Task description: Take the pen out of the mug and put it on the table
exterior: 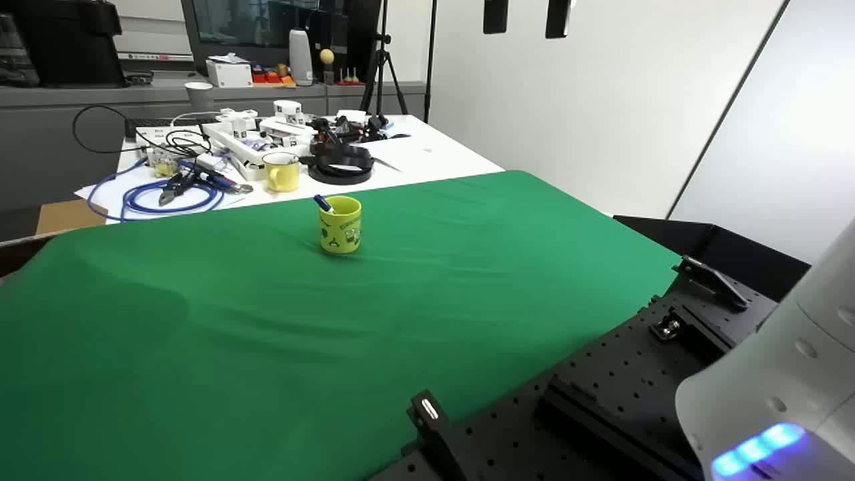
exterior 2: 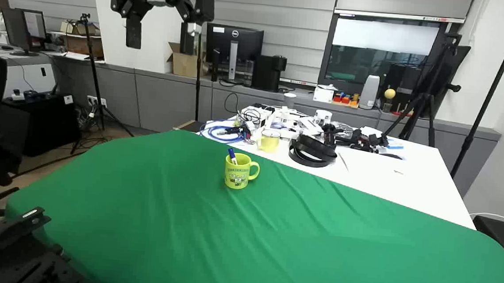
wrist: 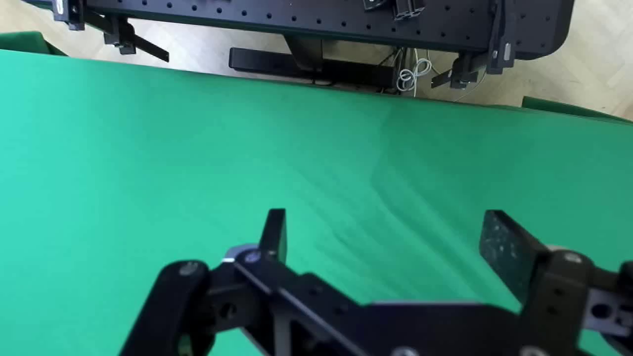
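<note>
The yellow-green mug [exterior: 340, 235] stands upright on the green-draped table [exterior: 414, 314] in both exterior views; it also shows with its handle in an exterior view [exterior 2: 236, 177]. The pen [exterior: 324, 204] leans inside the mug with its dark blue end above the rim; a bit of its white body shows in an exterior view [exterior 2: 233, 157]. The rest of the pen is hidden in the mug. My gripper [exterior 2: 160, 39] is open and empty, high above the table and apart from the mug. The wrist view shows its spread fingers [wrist: 385, 227] over bare cloth [wrist: 198, 148]; mug and pen are out of that view.
Behind the green cloth is a white table [exterior: 441, 157] with a yellow cup [exterior: 282, 175], blue cable, black straps [exterior: 340, 164] and tools. A black perforated mounting plate [exterior: 601, 401] with clamps borders the near side. A white wall stands beside the table.
</note>
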